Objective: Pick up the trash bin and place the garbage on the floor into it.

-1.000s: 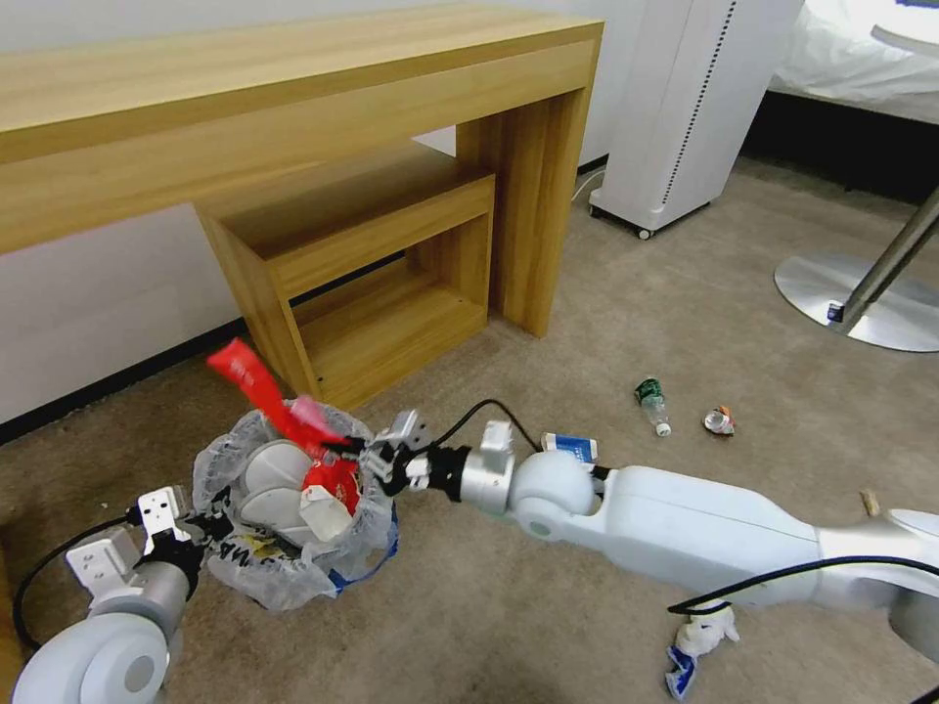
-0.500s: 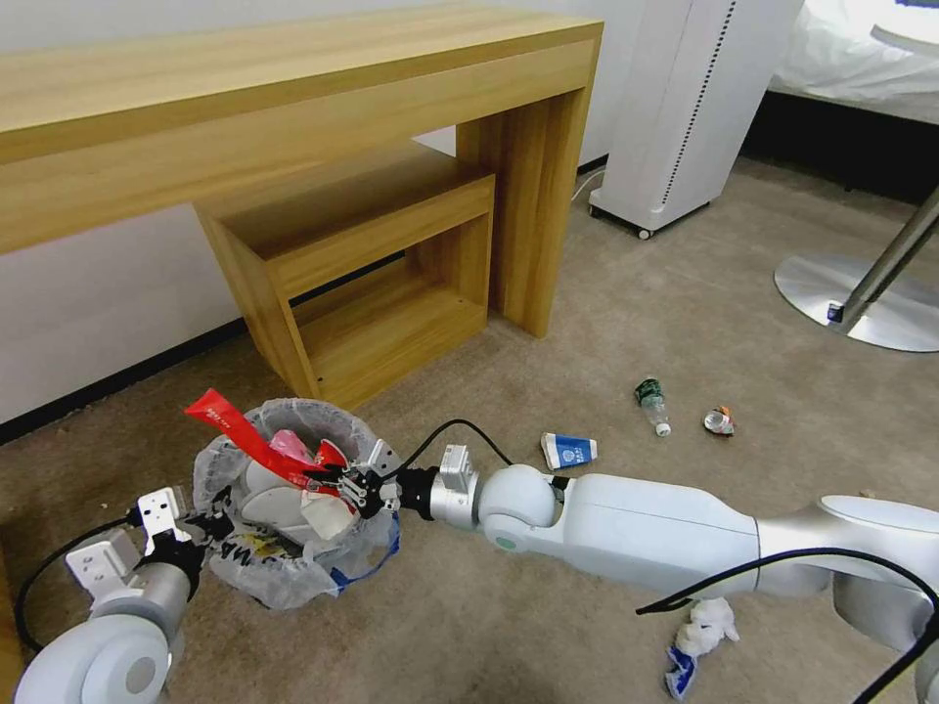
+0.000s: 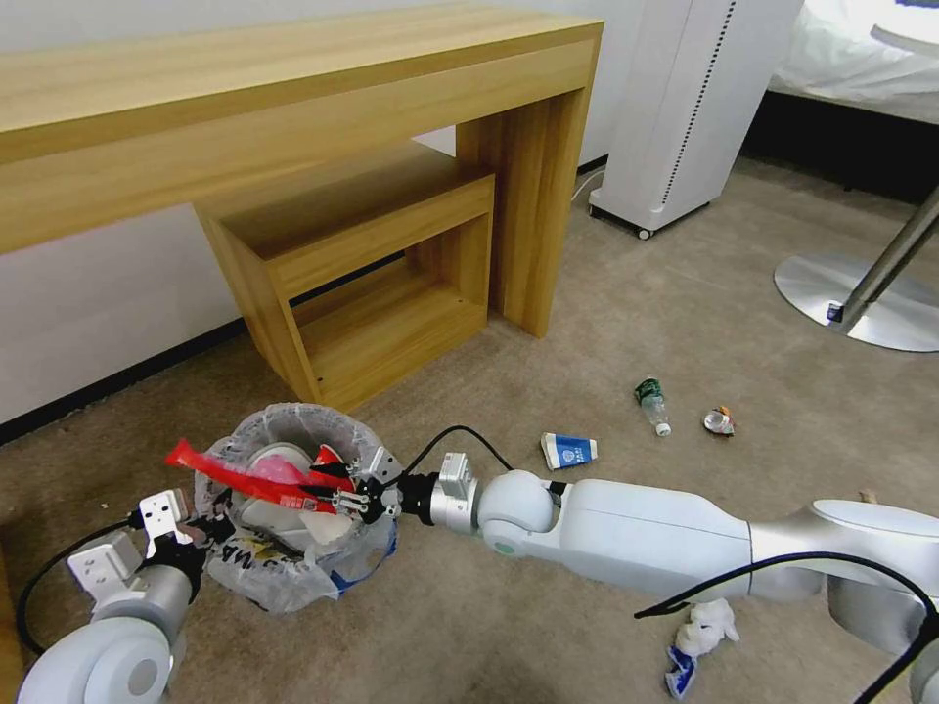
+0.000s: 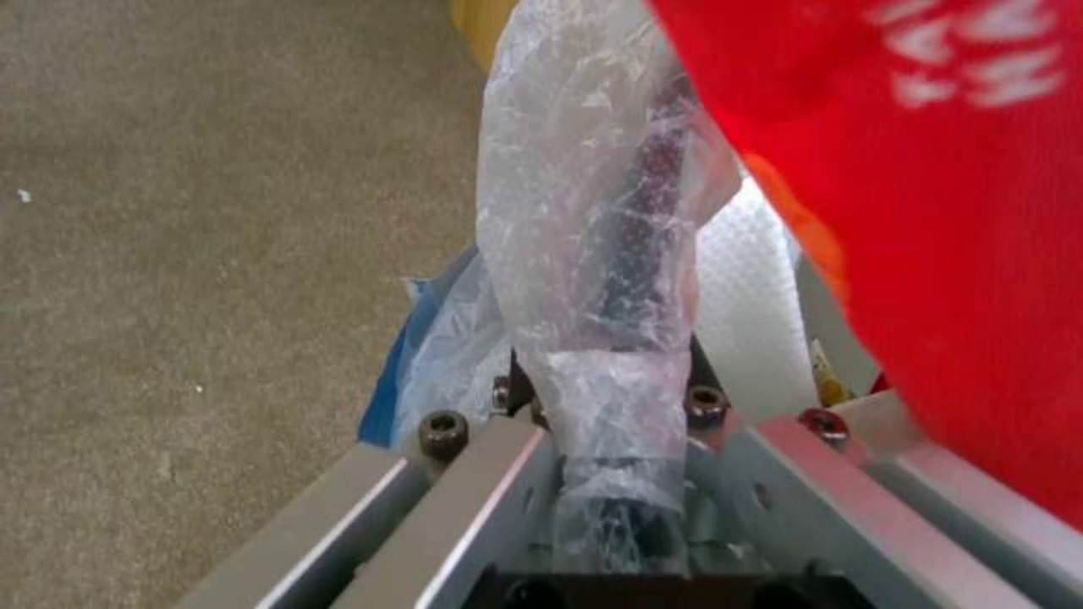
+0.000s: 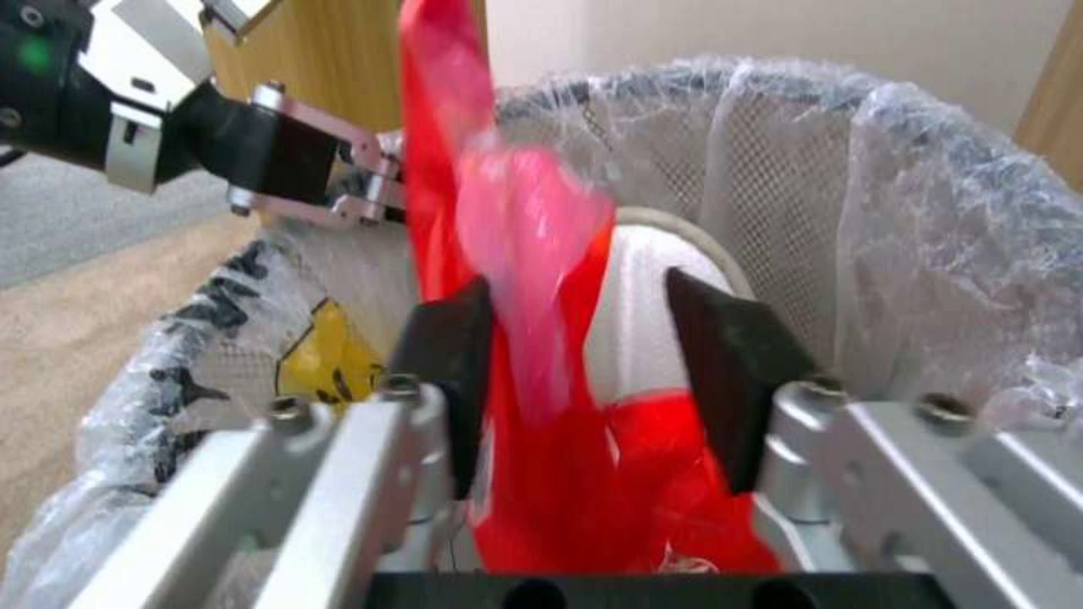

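Note:
The trash bin [image 3: 284, 572], lined with a crinkly plastic bag, is tilted just above the carpet at lower left. My left gripper [image 3: 201, 528] is shut on its rim [image 4: 598, 211]. Over the opposite rim my right gripper [image 3: 344, 497] stands open, its pads [image 5: 722, 381] apart. The red wrapper [image 3: 235, 476] lies loosely between them [image 5: 530, 338] and stretches across the bin's mouth. White slippers [image 3: 269, 464] sit inside the bin. On the floor lie a blue-white carton [image 3: 568, 451], a green-label bottle [image 3: 650, 403], a crushed cup [image 3: 719, 421] and crumpled paper [image 3: 706, 629].
A wooden desk [image 3: 293, 117] with a low shelf unit [image 3: 372, 254] stands right behind the bin. A white appliance [image 3: 694, 108] is at the back right, and a round metal base [image 3: 861, 293] with a slanting pole is on the right. Open carpet lies between.
My right gripper has come down and left over the bin with the red wrapper, which has tipped from pointing up to lying across the bin's mouth. The left gripper holds still.

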`<state>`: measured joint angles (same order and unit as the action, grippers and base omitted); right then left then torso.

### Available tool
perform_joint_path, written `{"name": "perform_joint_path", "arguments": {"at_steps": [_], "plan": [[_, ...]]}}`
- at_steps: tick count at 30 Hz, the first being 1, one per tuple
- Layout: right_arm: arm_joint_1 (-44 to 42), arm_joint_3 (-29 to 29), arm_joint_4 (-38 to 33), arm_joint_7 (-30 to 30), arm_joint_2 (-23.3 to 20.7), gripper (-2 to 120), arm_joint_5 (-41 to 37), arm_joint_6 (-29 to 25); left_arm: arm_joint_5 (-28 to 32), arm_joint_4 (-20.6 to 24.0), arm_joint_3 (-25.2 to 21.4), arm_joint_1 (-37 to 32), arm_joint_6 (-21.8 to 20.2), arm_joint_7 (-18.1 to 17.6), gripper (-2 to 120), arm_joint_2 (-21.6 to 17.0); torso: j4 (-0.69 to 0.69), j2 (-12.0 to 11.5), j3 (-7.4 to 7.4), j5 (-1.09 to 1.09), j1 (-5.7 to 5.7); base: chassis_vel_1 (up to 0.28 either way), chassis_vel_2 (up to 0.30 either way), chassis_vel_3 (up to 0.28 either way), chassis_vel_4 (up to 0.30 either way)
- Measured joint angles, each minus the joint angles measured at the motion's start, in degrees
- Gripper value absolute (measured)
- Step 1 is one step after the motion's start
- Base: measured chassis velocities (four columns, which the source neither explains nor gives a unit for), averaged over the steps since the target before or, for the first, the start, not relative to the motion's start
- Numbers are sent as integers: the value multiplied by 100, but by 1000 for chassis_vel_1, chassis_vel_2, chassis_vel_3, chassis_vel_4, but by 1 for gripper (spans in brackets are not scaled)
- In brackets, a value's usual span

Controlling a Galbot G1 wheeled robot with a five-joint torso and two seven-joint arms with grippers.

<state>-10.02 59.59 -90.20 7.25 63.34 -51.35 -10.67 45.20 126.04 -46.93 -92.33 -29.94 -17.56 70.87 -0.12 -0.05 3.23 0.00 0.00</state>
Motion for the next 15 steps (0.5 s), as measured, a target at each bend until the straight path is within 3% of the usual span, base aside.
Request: {"name": "perform_joint_path", "arguments": {"at_steps": [8,15], "plan": [[-40,-250,-167,-12,-158,80,-50,-17,8,-29,1,26,-6,-6,1,-25,0,0,0,0,0,0,0,0,0],[-103,-401,-292,-6,-289,99,-67,-17,9,-37,16,40,-26,-23,1,-37,0,0,0,1,0,0,0,0,0]]}}
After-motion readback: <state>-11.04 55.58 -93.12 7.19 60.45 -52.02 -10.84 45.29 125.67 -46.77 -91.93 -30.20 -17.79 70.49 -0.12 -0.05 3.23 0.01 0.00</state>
